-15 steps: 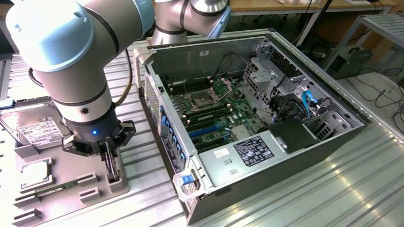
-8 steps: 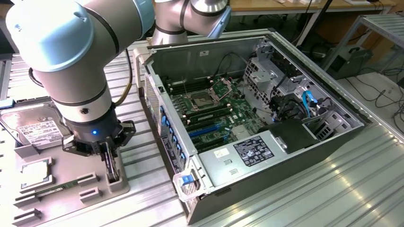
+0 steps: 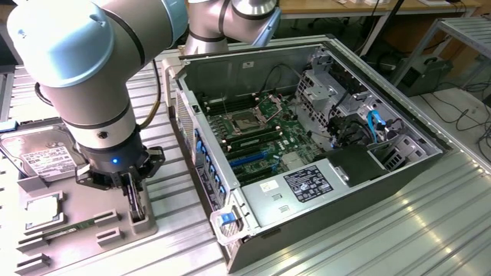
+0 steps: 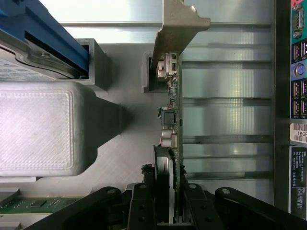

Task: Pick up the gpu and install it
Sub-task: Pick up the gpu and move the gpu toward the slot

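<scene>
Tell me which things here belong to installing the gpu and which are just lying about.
Part of the job: gpu, on edge in the gray holder; gripper down at it; open computer case.
Lying about: hard drive; memory stick.

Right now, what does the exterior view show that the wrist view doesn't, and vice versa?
Exterior adds: the open computer case with its motherboard and CPU socket exposed. Wrist adds: the gpu edge-on with its silver bracket, plus the case's rear ports. Both: the gripper at the gpu, which stands in its gray holder.
</scene>
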Available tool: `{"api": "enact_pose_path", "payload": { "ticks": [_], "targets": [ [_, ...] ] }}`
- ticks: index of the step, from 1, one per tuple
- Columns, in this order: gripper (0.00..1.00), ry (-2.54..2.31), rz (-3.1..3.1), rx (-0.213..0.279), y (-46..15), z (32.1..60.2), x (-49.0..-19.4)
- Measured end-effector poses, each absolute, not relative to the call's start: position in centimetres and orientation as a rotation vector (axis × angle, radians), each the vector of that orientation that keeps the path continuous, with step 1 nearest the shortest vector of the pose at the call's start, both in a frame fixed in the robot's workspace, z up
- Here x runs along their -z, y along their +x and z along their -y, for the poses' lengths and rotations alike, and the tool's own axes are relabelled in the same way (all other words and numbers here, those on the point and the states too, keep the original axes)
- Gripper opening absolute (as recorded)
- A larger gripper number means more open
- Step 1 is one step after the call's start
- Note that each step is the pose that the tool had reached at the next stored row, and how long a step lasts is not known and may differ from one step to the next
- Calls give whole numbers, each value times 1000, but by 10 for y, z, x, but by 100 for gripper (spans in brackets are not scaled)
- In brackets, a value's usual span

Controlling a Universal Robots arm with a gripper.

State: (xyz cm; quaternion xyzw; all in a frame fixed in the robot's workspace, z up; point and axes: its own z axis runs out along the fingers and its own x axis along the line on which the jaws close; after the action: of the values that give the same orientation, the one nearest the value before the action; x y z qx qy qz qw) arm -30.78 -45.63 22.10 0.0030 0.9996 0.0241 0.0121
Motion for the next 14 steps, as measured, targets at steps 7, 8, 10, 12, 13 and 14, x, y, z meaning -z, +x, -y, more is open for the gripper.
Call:
{"api": "enact_pose_path", "payload": {
  "ticks": [7, 8, 10, 12, 13, 14],
  "targets": [
    [28, 9, -3117, -79, -308, 456, -242],
    [28, 9, -3117, -79, -308, 456, -245],
    [28, 9, -3117, -79, -308, 456, -251],
    [28, 9, -3117, -79, -308, 456, -257],
    [28, 9, -3117, -79, -308, 456, -259],
    [28, 9, -3117, -79, -308, 456, -262]
  ]
}}
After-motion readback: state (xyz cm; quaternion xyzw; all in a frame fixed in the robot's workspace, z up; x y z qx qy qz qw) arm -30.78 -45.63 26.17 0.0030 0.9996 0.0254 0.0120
